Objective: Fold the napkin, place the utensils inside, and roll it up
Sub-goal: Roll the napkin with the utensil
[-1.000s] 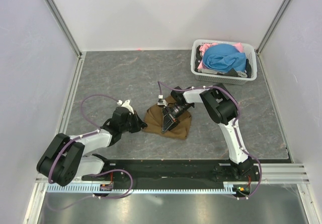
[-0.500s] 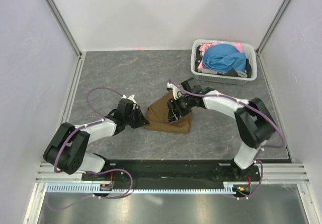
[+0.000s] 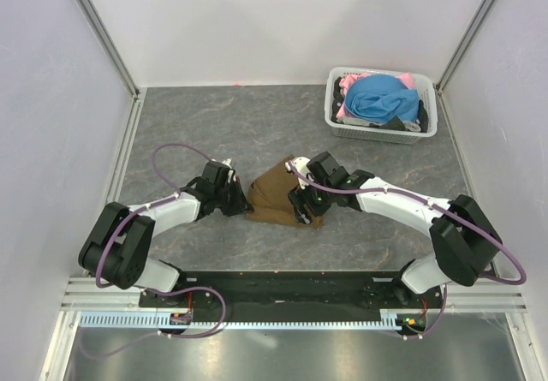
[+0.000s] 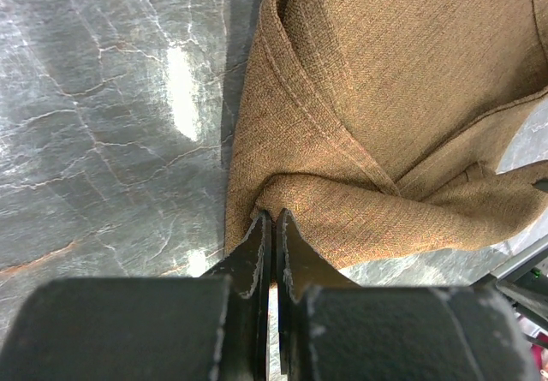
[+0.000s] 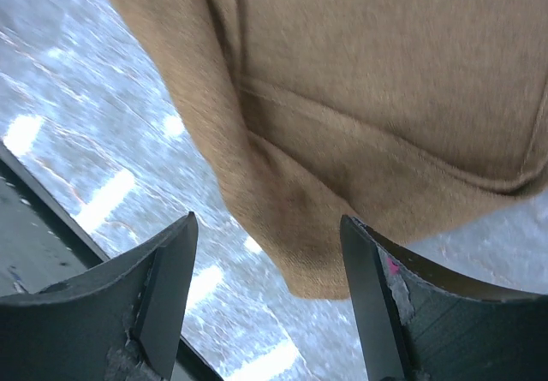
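The brown napkin lies folded into a bunched shape on the grey table between the two arms. My left gripper is at its left corner. In the left wrist view its jaws are pressed together on the folded edge of the napkin. My right gripper hovers over the napkin's near right part. It stands open, its fingers wide on either side of a hanging corner of the napkin without touching it. The utensils are hidden or out of view.
A white basket holding blue and pink clothes stands at the back right. White walls with metal rails close in the table on three sides. A black base plate runs along the near edge.
My right gripper has opened and let go of the napkin, and its arm has moved higher and to the right. The left gripper has stayed in place, still pinching the corner.
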